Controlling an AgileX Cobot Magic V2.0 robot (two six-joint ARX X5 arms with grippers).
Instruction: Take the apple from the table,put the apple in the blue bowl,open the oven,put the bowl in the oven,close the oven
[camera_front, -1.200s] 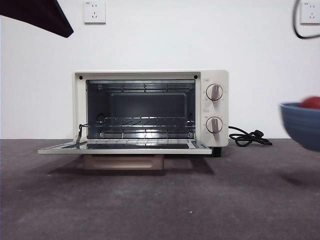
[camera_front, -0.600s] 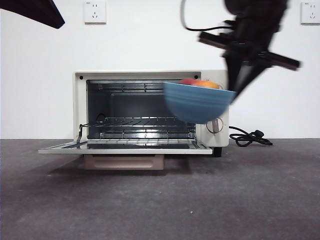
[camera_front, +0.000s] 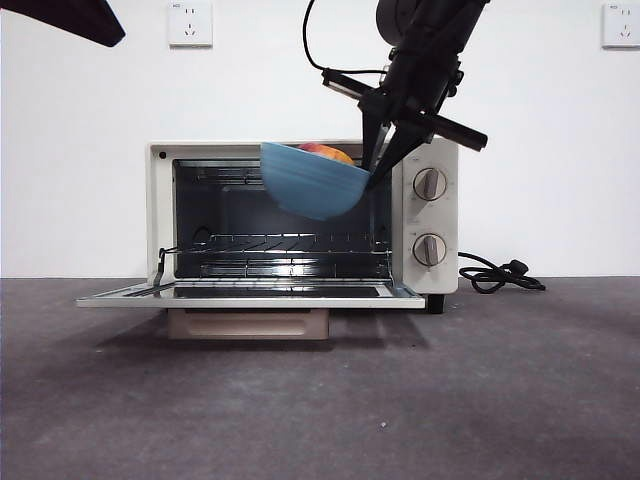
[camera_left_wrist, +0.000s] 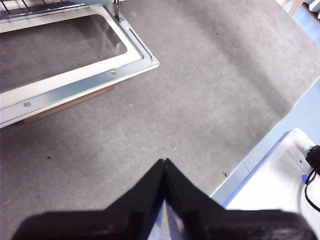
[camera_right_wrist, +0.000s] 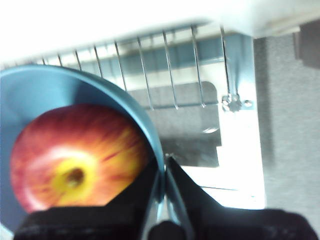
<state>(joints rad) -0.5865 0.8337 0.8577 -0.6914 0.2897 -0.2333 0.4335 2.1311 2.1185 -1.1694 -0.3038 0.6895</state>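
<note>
While the oven (camera_front: 300, 220) stands with its glass door (camera_front: 250, 293) folded down level above the table (camera_front: 320, 400), we see the right gripper (camera_front: 378, 165) reaching in from above, its jaws pinched on the rim of the blue bowl (camera_front: 312, 183). We find the bowl hanging in the air, tilted, in front of the upper part of the oven's open mouth, above the wire rack (camera_front: 285, 243) and not touching it. The apple (camera_front: 325, 152) sits inside the bowl, its red and yellow top just showing over the rim. In the right wrist view we look down on the apple (camera_right_wrist: 75, 157) lying against the bowl's (camera_right_wrist: 45, 87) inner wall, with the gripper (camera_right_wrist: 164, 167) clamped on the edge beside it and the rack's bars (camera_right_wrist: 160, 65) beyond.

We see the left gripper (camera_left_wrist: 164, 167) held over bare table (camera_left_wrist: 200, 90), its jaws pressed together on nothing, near the corner of the open door (camera_left_wrist: 75, 65). In the front view a black tip (camera_front: 70, 18) of an arm shows at the top left corner. Two knobs (camera_front: 429, 184) sit on the oven's right panel, and a black cord (camera_front: 495, 275) lies coiled on the table beside it.
</note>
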